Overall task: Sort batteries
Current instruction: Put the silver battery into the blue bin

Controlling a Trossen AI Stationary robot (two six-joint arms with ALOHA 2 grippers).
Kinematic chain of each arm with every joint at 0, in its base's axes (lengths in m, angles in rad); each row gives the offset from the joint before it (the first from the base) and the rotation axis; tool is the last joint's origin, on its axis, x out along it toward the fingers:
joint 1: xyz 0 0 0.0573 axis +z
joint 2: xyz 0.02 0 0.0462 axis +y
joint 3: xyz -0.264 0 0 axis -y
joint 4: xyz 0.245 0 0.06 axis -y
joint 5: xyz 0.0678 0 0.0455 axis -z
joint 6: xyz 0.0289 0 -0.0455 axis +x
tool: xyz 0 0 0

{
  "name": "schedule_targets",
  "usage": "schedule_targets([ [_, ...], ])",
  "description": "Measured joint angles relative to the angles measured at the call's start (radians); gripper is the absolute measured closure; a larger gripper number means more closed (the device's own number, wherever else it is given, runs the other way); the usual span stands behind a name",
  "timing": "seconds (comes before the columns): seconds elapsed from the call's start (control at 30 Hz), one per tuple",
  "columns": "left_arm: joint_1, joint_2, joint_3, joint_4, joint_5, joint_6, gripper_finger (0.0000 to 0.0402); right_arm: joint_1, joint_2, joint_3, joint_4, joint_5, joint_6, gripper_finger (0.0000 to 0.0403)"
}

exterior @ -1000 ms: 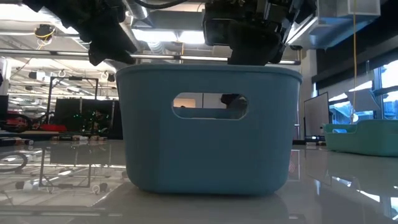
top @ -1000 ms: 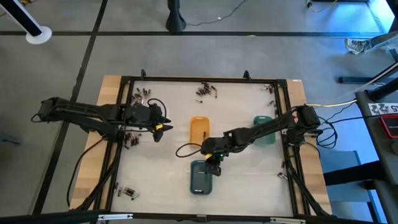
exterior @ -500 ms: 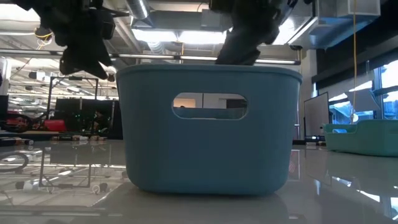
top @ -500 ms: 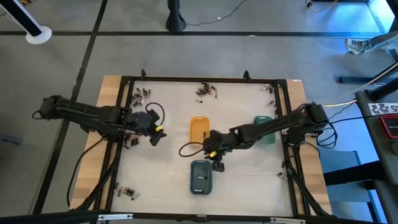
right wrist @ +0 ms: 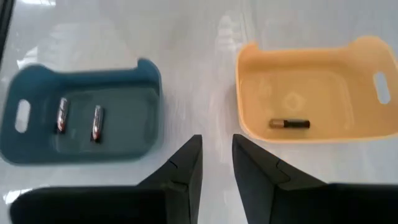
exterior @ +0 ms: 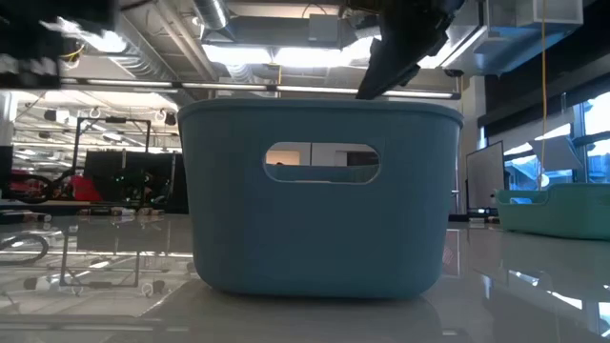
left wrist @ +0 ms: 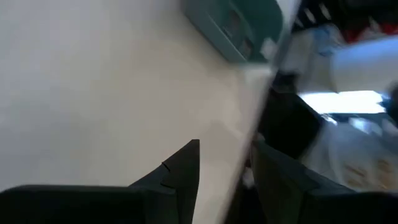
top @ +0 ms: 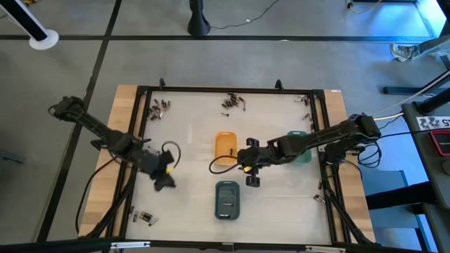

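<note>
Slate-blue tray point(top: 227, 199) near the table's point(top: 281, 204) front edge, 2 silvery batteries point(right wrist: 79, 120) inside. Right gripper point(top: 251, 173) above bare table between it and the orange tray point(top: 225, 146), fingers point(right wrist: 184, 168) slightly parted, empty. Orange tray holds 1 dark battery point(right wrist: 289, 124). Left gripper point(top: 164, 178) by left edge, narrow gap, nothing held. Loose batteries point(top: 233, 102) along far edge.

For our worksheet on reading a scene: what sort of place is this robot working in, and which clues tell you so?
Probably a robotics lab or workshop: a framed wooden table on a bare grey floor, loose cables trailing across it, and exposed ceiling lights with equipment racks behind the slate-blue tray.
</note>
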Motion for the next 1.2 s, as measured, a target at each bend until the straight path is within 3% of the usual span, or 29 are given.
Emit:
schedule_targets([
  [0.27, -0.234, 0.184, 0.062, 0.04, 0.014, -0.249, 0.0275, 0.0, 0.003, 0.0, 0.018, 0.034, -0.009, 0.0313],
  [0.53, -0.364, 0.411, 0.066, 0.037, 0.03, -0.467, 0.0275, 0.0, 0.003, 0.0, 0.012, 0.039, -0.02, 0.0313],
  [0.9, -0.431, 0.656, 0.28, -0.136, 0.052, -0.473, 0.0275, 0.0, 0.003, 0.0, 0.007, 0.049, -0.06, 0.0313],
  [1.2, -0.441, 0.766, 0.313, -0.141, 0.087, -0.478, 0.0275, -0.002, 0.003, 0.0, 0.006, 0.057, -0.061, 0.0313],
])
